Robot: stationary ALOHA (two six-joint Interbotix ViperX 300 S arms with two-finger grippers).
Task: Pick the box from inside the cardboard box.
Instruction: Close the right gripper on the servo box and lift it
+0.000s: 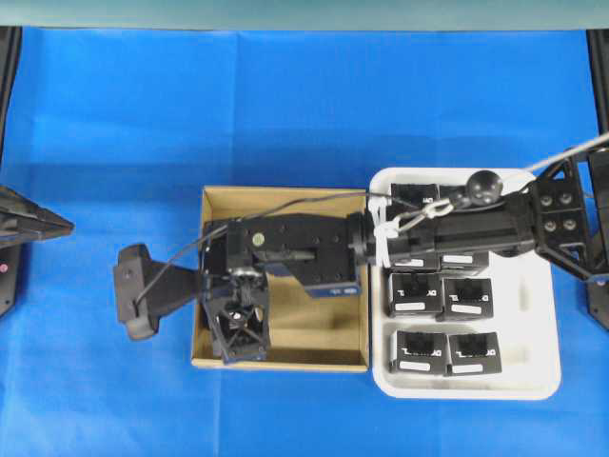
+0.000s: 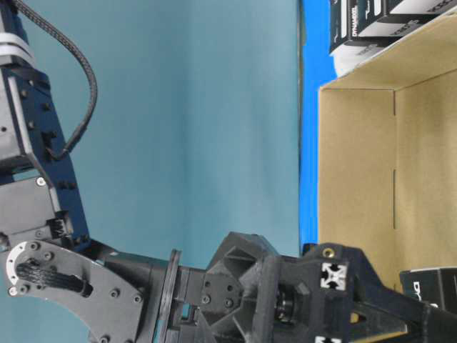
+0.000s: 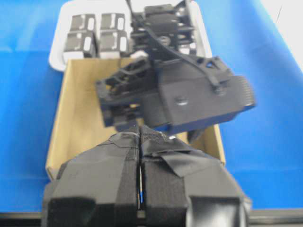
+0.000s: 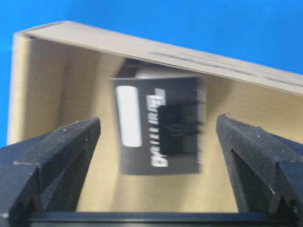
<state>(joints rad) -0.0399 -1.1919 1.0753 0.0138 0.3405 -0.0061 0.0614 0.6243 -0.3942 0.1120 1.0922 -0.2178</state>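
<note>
The cardboard box (image 1: 314,324) sits in the middle of the blue cloth. My right arm reaches across from the right, and the right gripper (image 1: 238,326) points down into it. In the right wrist view the right gripper (image 4: 157,122) is open, with the box (image 4: 158,125), a black carton with white lettering and a white label strip, lying on the tan floor (image 4: 57,85) between and beyond the fingers, apart from both. The arm hides the box from overhead; a corner of it shows in the table-level view (image 2: 432,286). My left gripper (image 1: 55,226) is shut and empty at the far left.
A white tray (image 1: 542,286) holding several identical black cartons (image 1: 447,297) touches the cardboard box's right side. The right wrist camera mount (image 1: 133,290) sticks out over the cardboard box's left wall. Blue cloth lies all round.
</note>
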